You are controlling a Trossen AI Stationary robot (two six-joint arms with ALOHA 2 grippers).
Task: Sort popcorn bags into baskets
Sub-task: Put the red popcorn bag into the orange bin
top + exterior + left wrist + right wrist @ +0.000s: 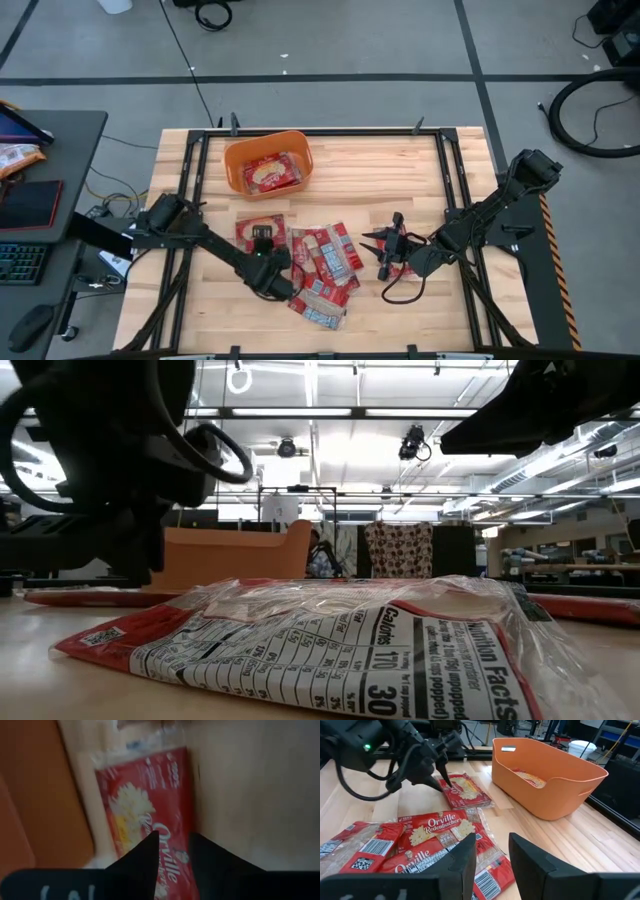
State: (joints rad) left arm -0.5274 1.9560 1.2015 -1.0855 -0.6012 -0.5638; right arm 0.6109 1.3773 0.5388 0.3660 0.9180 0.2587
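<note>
An orange basket (240,160) stands at the table's far left with red popcorn bags (272,172) lying inside. Just near of it, one popcorn bag (250,228) lies flat on the wood. My left gripper (262,240) is down on this bag, its fingers a narrow gap apart (172,840). Several more bags (322,265) lie overlapping in a pile at the table's middle. My right gripper (378,250) hangs to the right of the pile, open (491,842), nothing between its fingers. Another red bag (402,268) lies under it. My left gripper has both fingertips (150,842) on the printed red face (172,862) of the bag, toward one long edge, with a strip of the face showing in the gap. The fingers slant down from the table's near side. The bag lies flat on the table (465,790).
Black frame rails (455,190) run along the table's left, right and far sides. Bare wood (380,175) lies right of the basket. A bag with its nutrition label up (330,650) lies close to the low camera. A dark side table (45,170) stands beyond the left edge.
</note>
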